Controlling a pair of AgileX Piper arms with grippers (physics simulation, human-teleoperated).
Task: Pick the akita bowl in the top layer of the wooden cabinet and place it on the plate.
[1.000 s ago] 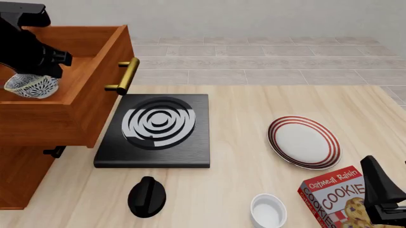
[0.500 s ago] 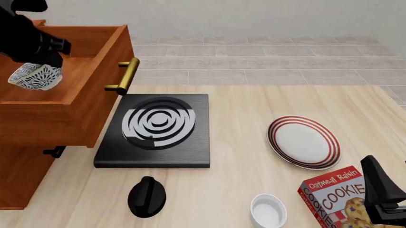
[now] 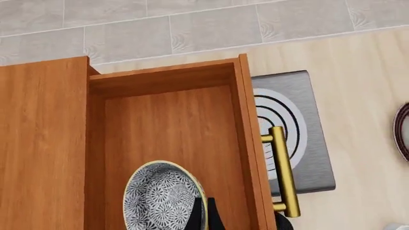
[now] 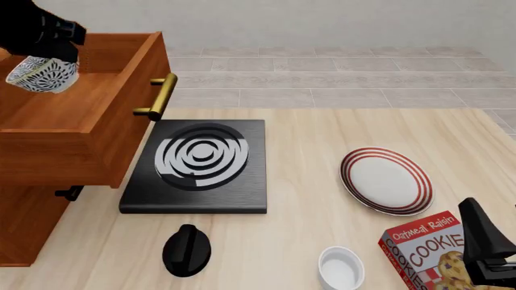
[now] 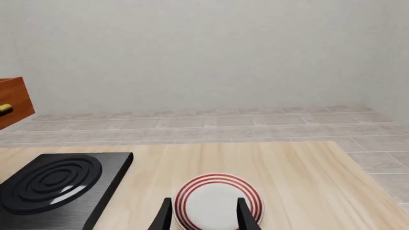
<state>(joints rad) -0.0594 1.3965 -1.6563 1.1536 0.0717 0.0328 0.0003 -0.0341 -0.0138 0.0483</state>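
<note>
A pale wooden worktop (image 4: 322, 199) runs back to grey floor tiles and a plain light wall; the stove (image 4: 197, 163), a black slab with a ringed burner, serves as the landmark here. Left of the stove stands the wooden cabinet (image 4: 32, 223), its top layer (image 4: 89, 121) pulled out open, the brass handle (image 4: 161, 95) just above the stove's far-left corner. Up above that drawer's far left side hangs the akita bowl (image 4: 40, 74), tilted and clear of the drawer floor; the left gripper (image 3: 203, 215) pinches its rim, one dark finger inside and one outside, as the left wrist view shows. In front of the stove lies a black knob-like object (image 4: 187, 249). Right of the stove sits the plate (image 4: 385, 181), bare; nearer than the plate and further from the stove are a white cup-like bowl (image 4: 340, 267) and a cookie box (image 4: 427, 251). The right gripper (image 5: 203, 215) hangs spread and empty, its fingers framing the plate, far right of the stove.
</note>
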